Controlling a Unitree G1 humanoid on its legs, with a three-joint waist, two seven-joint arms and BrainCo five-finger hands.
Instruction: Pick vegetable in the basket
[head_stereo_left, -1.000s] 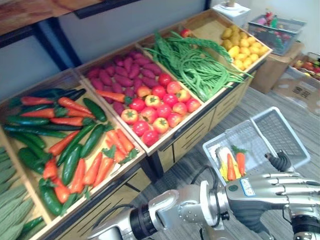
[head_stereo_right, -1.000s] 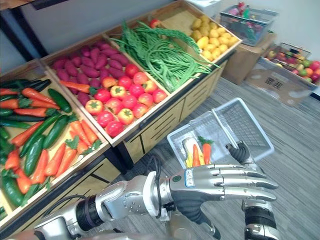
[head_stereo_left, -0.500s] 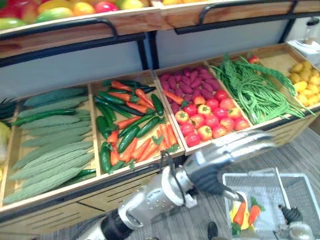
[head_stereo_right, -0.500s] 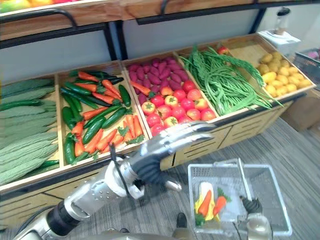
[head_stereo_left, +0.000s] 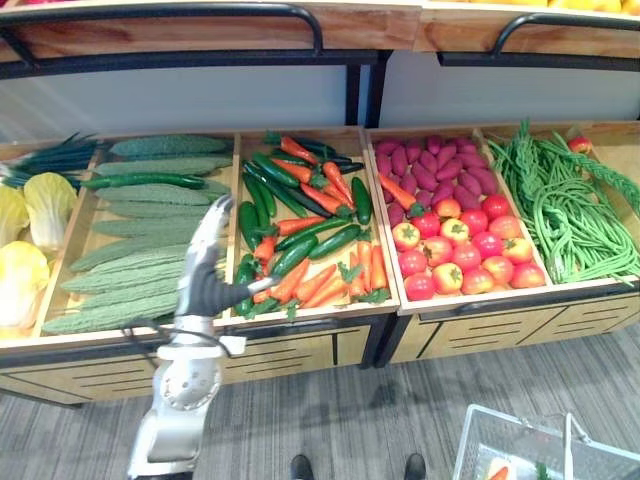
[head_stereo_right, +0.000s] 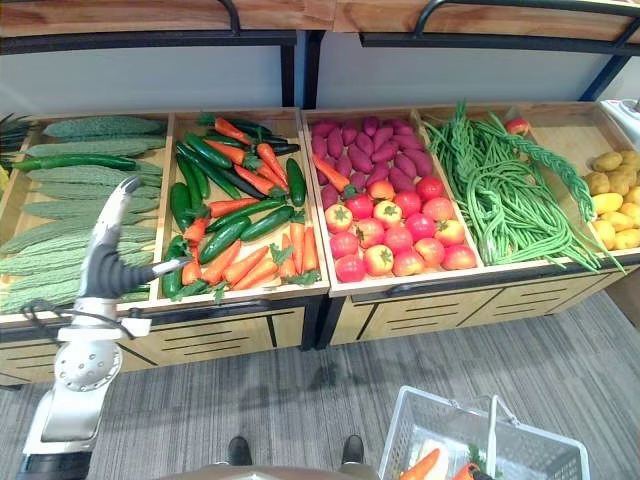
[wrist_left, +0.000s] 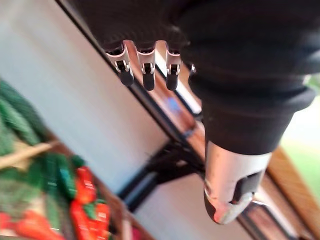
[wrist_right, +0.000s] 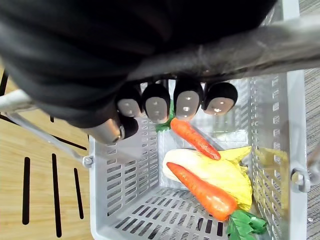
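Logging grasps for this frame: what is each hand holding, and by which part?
The right hand has its fingers curled round the handle of the basket. The left hand is open and holds nothing.

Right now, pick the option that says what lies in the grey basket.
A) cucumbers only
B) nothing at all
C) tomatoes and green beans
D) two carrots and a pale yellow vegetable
D: the right wrist view looks into the basket, held by its handle in the right robot hand, and shows two carrots with a pale yellow vegetable.
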